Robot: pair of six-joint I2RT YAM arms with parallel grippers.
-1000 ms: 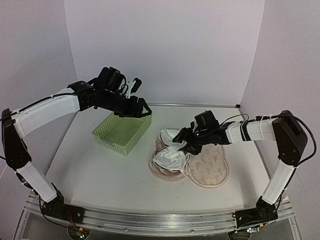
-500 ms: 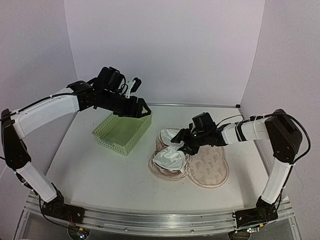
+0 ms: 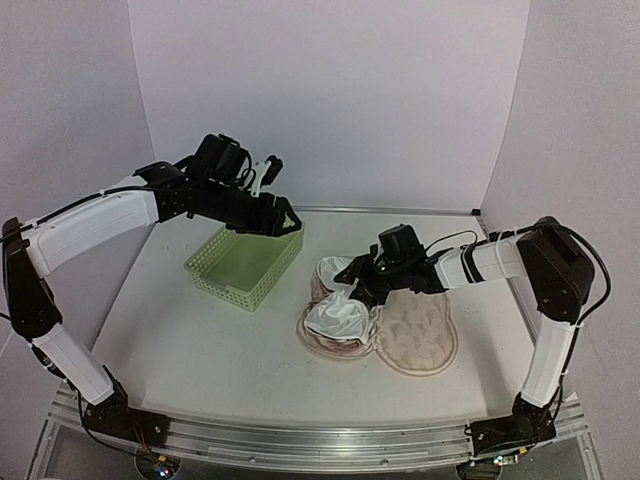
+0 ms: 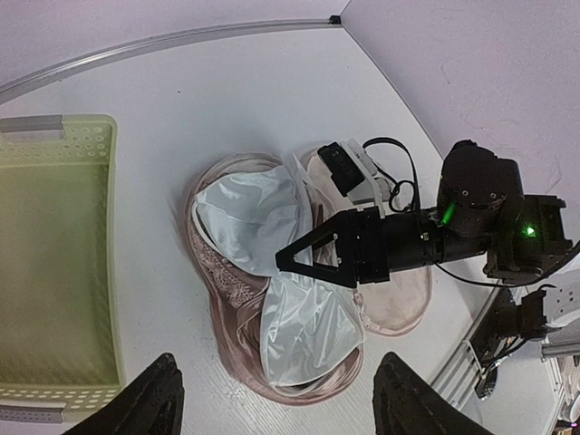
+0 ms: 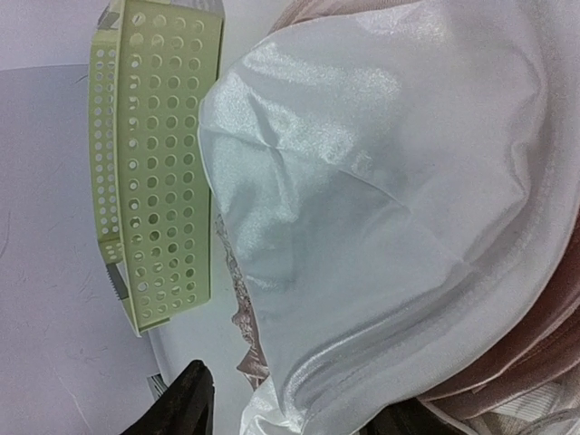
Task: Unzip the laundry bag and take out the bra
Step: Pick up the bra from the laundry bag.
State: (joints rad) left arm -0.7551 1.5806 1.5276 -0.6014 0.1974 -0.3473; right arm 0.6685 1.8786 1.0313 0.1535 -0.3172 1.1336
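The laundry bag point(image 3: 425, 340) lies open and flat at centre right, its beige printed pad point(image 4: 403, 304) showing beside the bra. The bra point(image 3: 335, 318), pink lace outside with white satin cups point(image 4: 299, 326), lies on the bag's left half. My right gripper point(image 3: 352, 278) is low over the middle of the bra, between the two cups. Its fingers point(image 5: 186, 399) stand apart with white satin point(image 5: 381, 181) bulging between them. My left gripper point(image 3: 280, 222) hangs open and empty above the basket's far right corner, well left of the bra.
A light green perforated basket point(image 3: 225, 288) stands left of the bra, its wall point(image 5: 168, 163) close to the upper cup. The table's back rail and right wall lie behind the right arm point(image 3: 500, 260).
My right gripper has slid left over the bra's middle and its jaws have narrowed around the white fabric. The left arm has not moved.
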